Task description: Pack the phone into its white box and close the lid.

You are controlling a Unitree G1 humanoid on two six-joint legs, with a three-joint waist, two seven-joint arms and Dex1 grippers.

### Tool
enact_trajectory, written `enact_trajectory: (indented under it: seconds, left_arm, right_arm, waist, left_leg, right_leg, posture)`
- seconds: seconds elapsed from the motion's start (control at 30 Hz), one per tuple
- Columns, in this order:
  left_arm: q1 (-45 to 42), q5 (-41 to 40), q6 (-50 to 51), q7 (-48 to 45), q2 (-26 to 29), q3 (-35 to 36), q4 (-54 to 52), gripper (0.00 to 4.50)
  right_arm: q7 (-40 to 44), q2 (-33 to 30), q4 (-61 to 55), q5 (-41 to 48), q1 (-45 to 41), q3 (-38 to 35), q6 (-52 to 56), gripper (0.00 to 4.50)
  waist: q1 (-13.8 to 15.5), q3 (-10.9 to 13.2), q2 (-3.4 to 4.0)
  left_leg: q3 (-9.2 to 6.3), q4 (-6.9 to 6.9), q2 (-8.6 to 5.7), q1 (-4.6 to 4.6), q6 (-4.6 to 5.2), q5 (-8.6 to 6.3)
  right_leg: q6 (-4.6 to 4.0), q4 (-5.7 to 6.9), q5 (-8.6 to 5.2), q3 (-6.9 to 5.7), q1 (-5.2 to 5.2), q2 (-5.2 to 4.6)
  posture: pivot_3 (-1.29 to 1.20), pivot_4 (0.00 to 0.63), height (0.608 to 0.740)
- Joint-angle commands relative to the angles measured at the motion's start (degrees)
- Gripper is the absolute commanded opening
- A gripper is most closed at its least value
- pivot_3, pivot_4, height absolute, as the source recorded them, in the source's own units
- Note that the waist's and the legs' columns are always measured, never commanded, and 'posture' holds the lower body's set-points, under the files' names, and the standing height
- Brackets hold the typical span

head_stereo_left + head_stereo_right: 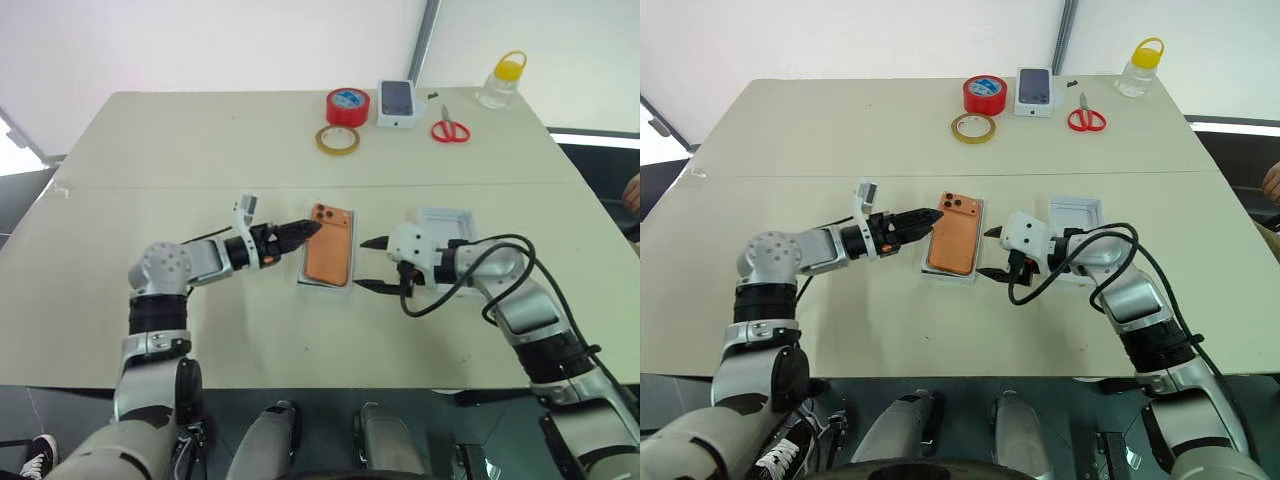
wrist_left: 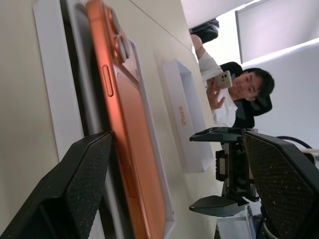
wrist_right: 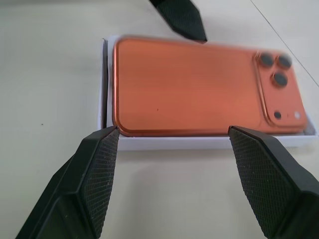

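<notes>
Silver-grey arms, black joint bands; white right hand [image 1: 376, 264] housing, looping black cable.

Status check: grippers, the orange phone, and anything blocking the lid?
Left gripper open, right gripper open, either side of the tray. Orange phone lies camera-side up in the shallow white box. White lid behind right gripper, nothing on it.

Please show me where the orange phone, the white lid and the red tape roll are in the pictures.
orange phone [image 1: 329, 255]: left eye view, middle of its back.
white lid [image 1: 1076, 213]: right eye view, its inner floor.
red tape roll [image 1: 347, 107]: left eye view, its top face.
</notes>
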Motion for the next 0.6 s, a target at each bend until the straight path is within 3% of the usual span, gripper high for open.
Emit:
enact_trajectory:
  seconds: [0.03, 0.23, 0.33, 0.37, 0.47, 0.6]
  left_arm:
    - [0.4, -2.3, 1.8, -1.9, 1.7, 1.0, -4.4, 4.47]
    - [2.5, -1.0, 0.1, -1.4, 3.3, 0.6, -8.9, 4.47]
    - [3.5, 5.4, -9.4, -0.5, 4.4, -1.1, -9.9, 4.47]
    - [3.9, 7.8, -12.8, -0.4, 4.8, -2.1, -9.8, 4.24]
    - [4.7, 9.4, -17.2, -1.9, 4.5, -2.6, -9.3, 3.07]
    - [5.7, 21.4, -31.1, -0.2, 5.0, -9.0, -5.4, 0.94]
  right_arm:
    - [-1.1, 0.2, 0.8, 0.0, -1.4, -1.4, -1.8, 3.68]
    - [-1.6, 0.6, 2.4, -0.8, -2.3, -0.5, -3.7, 3.68]
    - [-4.5, 1.7, 4.9, -2.1, -3.9, -1.1, -3.3, 3.68]
    - [-5.5, 2.1, 5.9, -1.9, -4.4, -1.7, -3.1, 3.68]
    - [-7.7, 3.0, 7.8, -1.7, -5.6, -2.7, -3.2, 2.74]
    - [-14.1, 3.0, 14.4, -8.4, -8.3, -1.0, -8.6, 0.65]
  waist:
    - [0.0, 0.0, 0.0]
    - [-0.1, 0.0, 0.0]
    - [-0.2, 0.0, 0.0]
    - [-0.2, 0.0, 0.01]
    - [0.1, 0.0, 0.01]
    - [0.2, 0.0, 0.01]
  left_leg:
    - [0.0, 0.0, 0.0, 0.0, 0.0, 0.0]
    - [0.0, -0.01, 0.01, 0.0, 0.0, 0.0]
    - [0.0, 0.0, 0.01, 0.0, 0.0, 0.0]
    - [0.01, 0.0, 0.02, 0.01, -0.01, 0.01]
    - [0.01, -0.02, 0.01, 0.0, -0.02, 0.01]
    - [0.02, -0.01, -0.02, -0.01, -0.02, 0.01]
  right_leg:
    - [0.0, 0.0, 0.0, 0.0, 0.0, 0.0]
    - [0.0, 0.01, 0.0, 0.01, -0.01, 0.01]
    - [0.0, 0.01, 0.0, 0.01, -0.01, 0.0]
    - [-0.01, 0.02, 0.0, 0.01, -0.01, 0.01]
    - [-0.01, 0.0, 0.01, 0.01, -0.02, 0.01]
    - [-0.01, -0.03, 0.0, 0.01, -0.01, -0.03]
  posture:
    - [0.0, 0.15, 0.74]
    - [0.0, 0.15, 0.74]
    - [0.0, 0.15, 0.74]
    - [0.0, 0.15, 0.74]
    - [0.0, 0.15, 0.74]
    - [0.0, 0.15, 0.74]
